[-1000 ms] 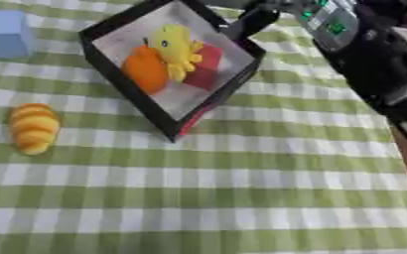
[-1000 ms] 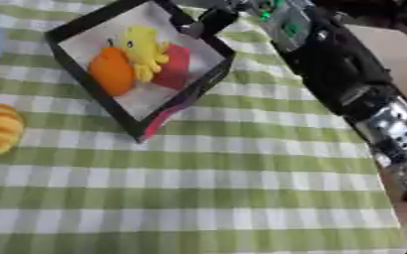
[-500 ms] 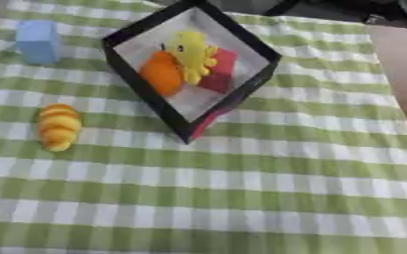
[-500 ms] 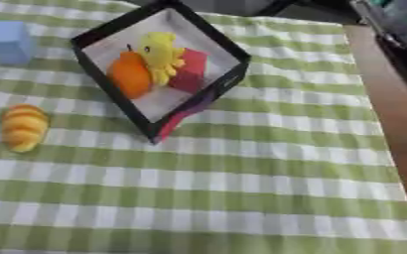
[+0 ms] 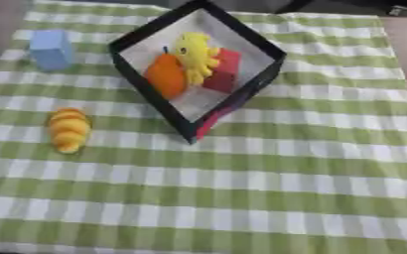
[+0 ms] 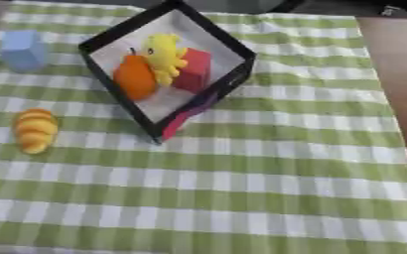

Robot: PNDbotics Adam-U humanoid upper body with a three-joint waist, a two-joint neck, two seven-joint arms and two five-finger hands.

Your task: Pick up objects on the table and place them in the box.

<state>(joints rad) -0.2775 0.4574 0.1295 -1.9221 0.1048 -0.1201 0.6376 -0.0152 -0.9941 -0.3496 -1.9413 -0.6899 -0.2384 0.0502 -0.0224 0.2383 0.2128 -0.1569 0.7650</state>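
A green-checked cloth [image 5: 268,198] covers the tabletop. The black-walled box [image 5: 257,48] sits toward the far edge, turned cornerwise, already holding an orange fruit [image 5: 166,77], a yellow toy [image 5: 195,55] and a red block [image 5: 224,72]. Near the left edge lies a croissant-shaped piece [image 5: 69,129]; a blue block [image 5: 50,48] stands by the far left corner. Neither hand shows, so their state cannot be told. With the box crowded, another drop may catch its rim and spill out.
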